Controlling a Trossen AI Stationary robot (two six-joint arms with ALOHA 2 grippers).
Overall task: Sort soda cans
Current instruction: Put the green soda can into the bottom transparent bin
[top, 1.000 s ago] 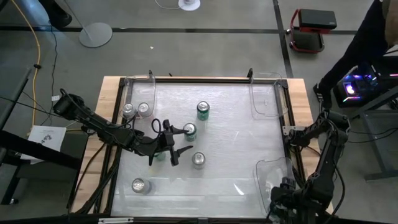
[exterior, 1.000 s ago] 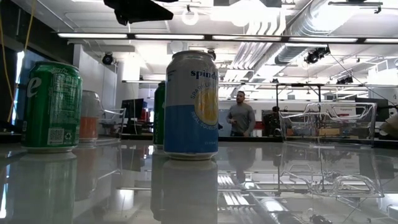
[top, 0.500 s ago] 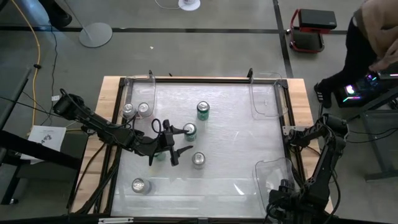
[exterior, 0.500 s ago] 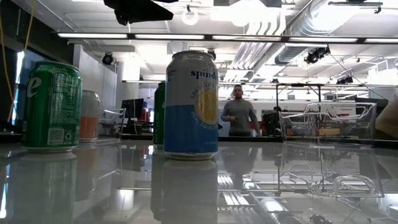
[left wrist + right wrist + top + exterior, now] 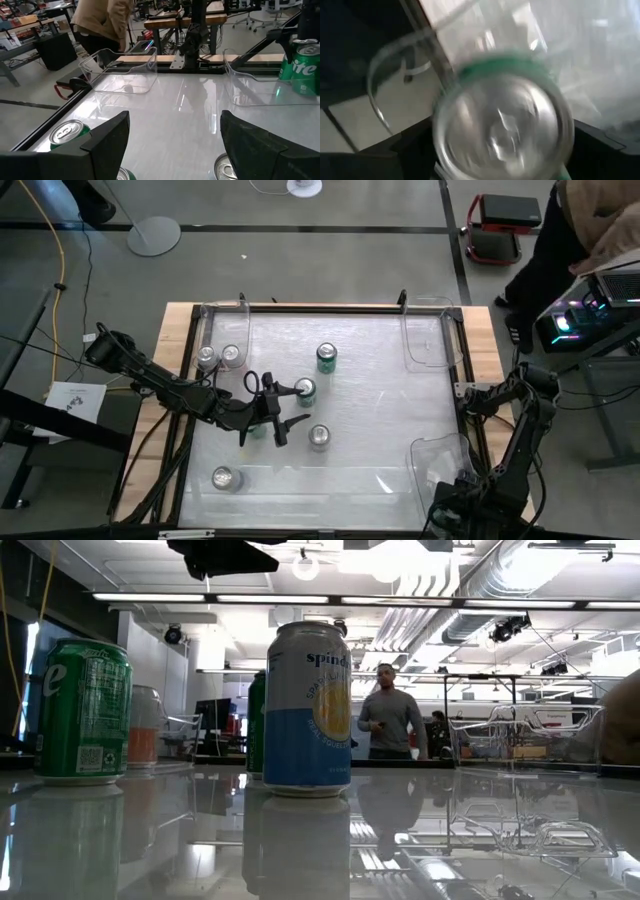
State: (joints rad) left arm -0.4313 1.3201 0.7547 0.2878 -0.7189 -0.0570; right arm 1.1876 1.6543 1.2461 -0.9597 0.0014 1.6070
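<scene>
Left gripper [image 5: 279,416] hovers mid-frame over the tabletop [image 5: 380,380], jaws open, among scattered cans [image 5: 326,358]. Right gripper [image 5: 452,505], lower right, grips a green can [image 5: 502,127] in its jaws.

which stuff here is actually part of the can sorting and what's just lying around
Part of the job: green cans, silver cans, clear bins, left gripper open among the cans, right gripper by a corner bin.
Just lying about: paper sheet, red case, round stand base, person in the background.
</scene>
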